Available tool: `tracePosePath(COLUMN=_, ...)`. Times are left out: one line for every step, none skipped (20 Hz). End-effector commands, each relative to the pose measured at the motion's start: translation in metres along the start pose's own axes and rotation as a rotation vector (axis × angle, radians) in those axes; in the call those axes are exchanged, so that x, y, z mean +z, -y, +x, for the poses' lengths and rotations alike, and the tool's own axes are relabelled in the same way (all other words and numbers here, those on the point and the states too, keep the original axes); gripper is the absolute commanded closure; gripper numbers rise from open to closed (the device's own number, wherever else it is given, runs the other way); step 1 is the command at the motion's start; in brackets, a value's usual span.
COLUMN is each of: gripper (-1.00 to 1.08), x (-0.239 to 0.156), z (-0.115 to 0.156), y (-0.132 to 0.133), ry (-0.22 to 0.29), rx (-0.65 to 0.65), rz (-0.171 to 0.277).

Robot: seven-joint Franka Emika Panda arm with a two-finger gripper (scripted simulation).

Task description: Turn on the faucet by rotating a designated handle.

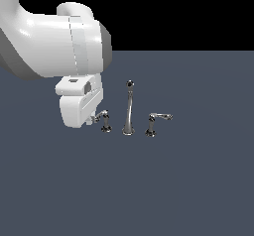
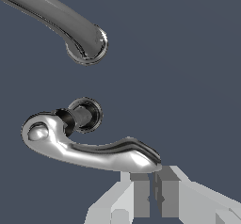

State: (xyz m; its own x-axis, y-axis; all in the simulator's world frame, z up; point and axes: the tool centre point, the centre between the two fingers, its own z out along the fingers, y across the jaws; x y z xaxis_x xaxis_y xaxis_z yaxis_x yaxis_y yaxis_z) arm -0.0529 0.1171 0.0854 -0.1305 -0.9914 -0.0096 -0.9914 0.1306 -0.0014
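The faucet stands on the dark floor. Its tall slim spout (image 1: 129, 108) is in the middle, with a lever handle on either side. The handle (image 1: 104, 120) with the short dark post is on the exterior view's left; in the wrist view (image 2: 89, 148) its chrome lever shows close up. My gripper (image 1: 95, 117) is at that lever's free end. In the wrist view my gripper (image 2: 153, 197) has its jaws shut with only a thin slit between them and nothing held. The fingertips (image 2: 140, 190) sit right against the lever's tip.
The brighter twin handle (image 1: 157, 122) stands on the exterior view's right of the spout. The spout's base (image 2: 87, 44) lies close past the handle in the wrist view. My large white arm (image 1: 54, 41) fills the exterior view's upper left.
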Motion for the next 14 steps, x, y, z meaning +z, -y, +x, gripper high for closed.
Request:
tracePosePath(gripper=1.08, x=0.0, z=0.028, y=0.0, ry=-0.01, rx=0.043, rz=-0.001)
tracePosePath(gripper=1.08, x=0.0, z=0.028, y=0.0, ry=-0.01, rx=0.043, rz=-0.001)
tracePosePath(gripper=1.08, x=0.0, z=0.004, y=-0.004, ry=0.0, rx=0.001, rz=0.0)
tracePosePath(gripper=1.08, x=0.0, z=0.011, y=-0.002, ry=-0.001, rx=0.005, rz=0.0)
tracePosePath(gripper=1.08, x=0.0, z=0.018, y=0.0, ry=-0.002, rx=0.009, rz=-0.001)
tracePosePath(gripper=1.08, x=0.0, z=0.025, y=0.002, ry=-0.003, rx=0.013, rz=-0.001)
tracePosePath(gripper=1.08, x=0.0, z=0.032, y=0.004, ry=-0.004, rx=0.018, rz=-0.001)
tracePosePath(gripper=1.08, x=0.0, z=0.039, y=0.006, ry=-0.005, rx=0.022, rz=-0.001)
tracePosePath(gripper=1.08, x=0.0, z=0.046, y=0.008, ry=-0.006, rx=0.026, rz=-0.001)
tracePosePath(gripper=1.08, x=-0.001, z=0.053, y=0.01, ry=-0.007, rx=0.03, rz=-0.001)
tracePosePath(gripper=1.08, x=-0.001, z=0.06, y=0.012, ry=-0.008, rx=0.035, rz=-0.001)
tracePosePath(gripper=1.08, x=-0.001, z=0.067, y=0.014, ry=-0.009, rx=0.039, rz=-0.001)
tracePosePath(gripper=1.08, x=-0.001, z=0.073, y=0.016, ry=-0.01, rx=0.043, rz=-0.001)
tracePosePath(gripper=1.08, x=-0.001, z=0.073, y=0.016, ry=-0.01, rx=0.043, rz=-0.001)
